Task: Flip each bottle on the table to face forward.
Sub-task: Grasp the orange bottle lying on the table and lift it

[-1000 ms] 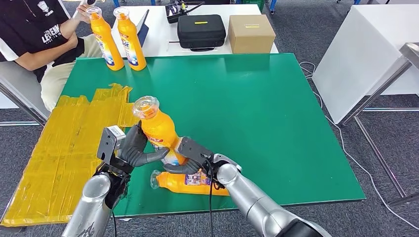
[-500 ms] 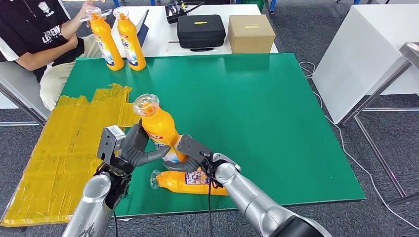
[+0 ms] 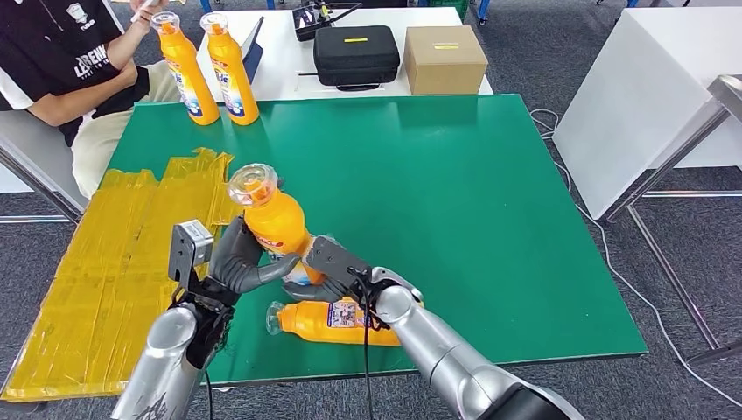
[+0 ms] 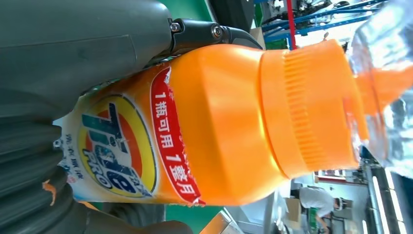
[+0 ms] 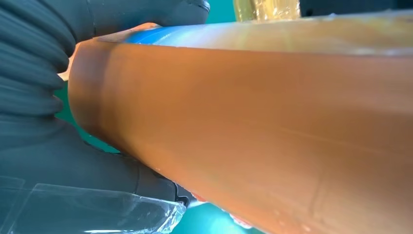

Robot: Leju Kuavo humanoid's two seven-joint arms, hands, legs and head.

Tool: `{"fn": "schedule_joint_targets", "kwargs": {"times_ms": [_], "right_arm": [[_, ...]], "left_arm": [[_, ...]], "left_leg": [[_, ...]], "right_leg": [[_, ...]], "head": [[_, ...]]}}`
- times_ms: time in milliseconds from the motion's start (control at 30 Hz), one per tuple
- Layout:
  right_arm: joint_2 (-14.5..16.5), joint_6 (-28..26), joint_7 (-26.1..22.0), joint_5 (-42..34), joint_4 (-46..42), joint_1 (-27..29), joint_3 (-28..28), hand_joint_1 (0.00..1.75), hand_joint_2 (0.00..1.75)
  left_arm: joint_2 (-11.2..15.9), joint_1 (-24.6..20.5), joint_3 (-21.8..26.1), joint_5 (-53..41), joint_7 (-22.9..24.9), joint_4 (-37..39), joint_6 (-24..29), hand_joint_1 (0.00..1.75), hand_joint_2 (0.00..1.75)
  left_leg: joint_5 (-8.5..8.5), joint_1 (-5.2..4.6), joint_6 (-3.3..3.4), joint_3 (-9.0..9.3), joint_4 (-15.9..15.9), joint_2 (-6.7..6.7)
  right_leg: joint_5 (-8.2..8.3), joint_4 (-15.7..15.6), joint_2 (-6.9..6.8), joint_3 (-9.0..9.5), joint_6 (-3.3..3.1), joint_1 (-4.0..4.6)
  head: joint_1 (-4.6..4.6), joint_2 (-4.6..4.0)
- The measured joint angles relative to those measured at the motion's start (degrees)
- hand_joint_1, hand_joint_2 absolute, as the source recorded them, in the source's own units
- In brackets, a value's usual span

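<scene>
Here, tilted orange bottle [image 3: 276, 226] gripped by right hand, with left hand [image 3: 238, 262] open around it, above green table [image 3: 455, 192].

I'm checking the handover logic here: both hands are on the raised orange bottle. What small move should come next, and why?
Probably close the left hand on the raised bottle to take it over. The right hand holds it tilted above the lying bottle, and the left hand is still open around it.
</scene>
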Motion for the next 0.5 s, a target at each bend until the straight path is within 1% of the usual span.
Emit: {"fn": "schedule_joint_targets", "kwargs": {"times_ms": [500], "right_arm": [[0.69,0.87,0.27,-0.97,-1.07,-1.12,1.09,1.75,1.75]], "left_arm": [[0.26,-0.17,0.42,0.89,0.25,-1.56,-0.2,0.0,1.75]], "left_leg": [[0.0,0.0,0.0,-0.01,0.0,-0.01]], "right_leg": [[0.0,0.01,0.0,0.01,0.0,0.0]], "head": [[0.0,-0.01]]}}
